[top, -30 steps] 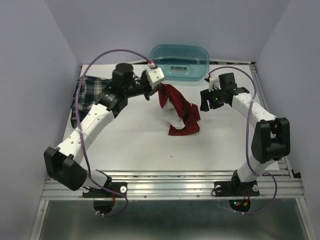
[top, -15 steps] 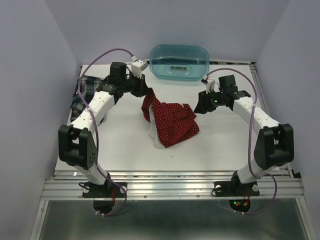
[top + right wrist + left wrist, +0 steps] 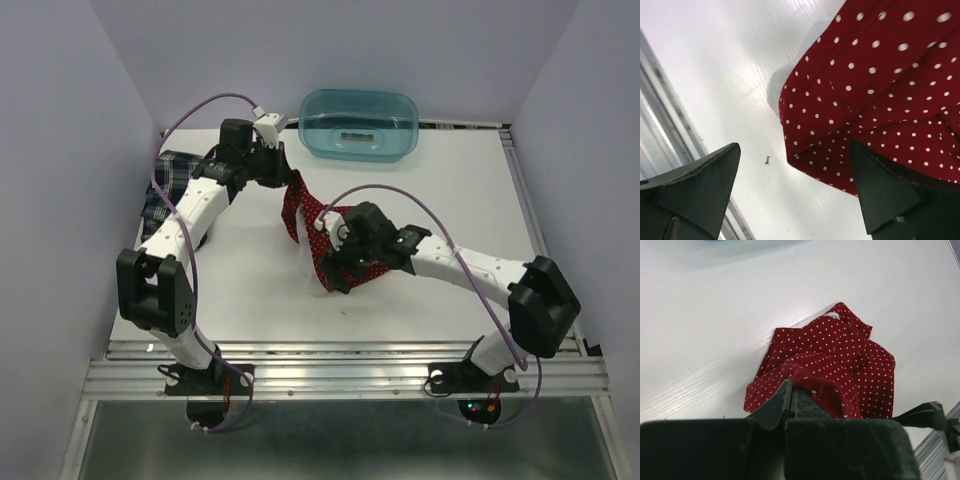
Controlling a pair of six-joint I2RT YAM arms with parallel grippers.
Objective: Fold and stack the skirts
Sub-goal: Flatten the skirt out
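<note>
The red skirt with white dots [image 3: 298,210] lies crumpled on the white table's middle. One edge is lifted toward the back left. My left gripper [image 3: 289,181] is shut on that raised edge; the left wrist view shows its jaws [image 3: 790,386] pinching a fold of the skirt [image 3: 840,355]. My right gripper [image 3: 335,272] is open just over the skirt's near left corner. In the right wrist view one finger is over the cloth [image 3: 880,75] and one over bare table, with the gripper [image 3: 795,150] straddling the hem. The plaid skirt [image 3: 165,185] lies at the far left, partly under the left arm.
A translucent teal tub [image 3: 360,125] stands at the back centre. Purple walls close in the left and right sides. The table's metal rail [image 3: 350,350] runs along the near edge, close to the right gripper [image 3: 660,100]. White lining [image 3: 776,85] peeks out at the skirt's hem.
My right arm has swung from the back right across to the red skirt's near left corner, jaws open. The left gripper has kept its hold and moved down and sideways.
</note>
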